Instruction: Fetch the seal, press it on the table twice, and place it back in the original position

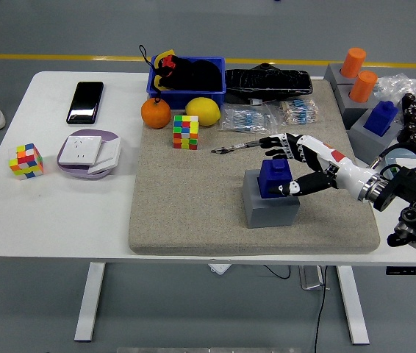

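The blue seal (273, 179) stands upright on a grey block (270, 207) on the beige mat (193, 198), right of the middle. My right hand (285, 163) comes in from the right and sits beside the seal. Its fingers (275, 142) are spread above and behind the seal, clear of it. The thumb (294, 189) is close against the seal's front side. The hand holds nothing. My left arm is not in view.
A pen (239, 146) lies just behind the hand. A colour cube (185, 132), lemon (202, 111), orange (156, 112) and blue bin (187, 81) are at the back. More seals on grey blocks (362, 92) stand at the right. A phone (85, 101), socket (89, 153) and second cube (26, 160) lie left.
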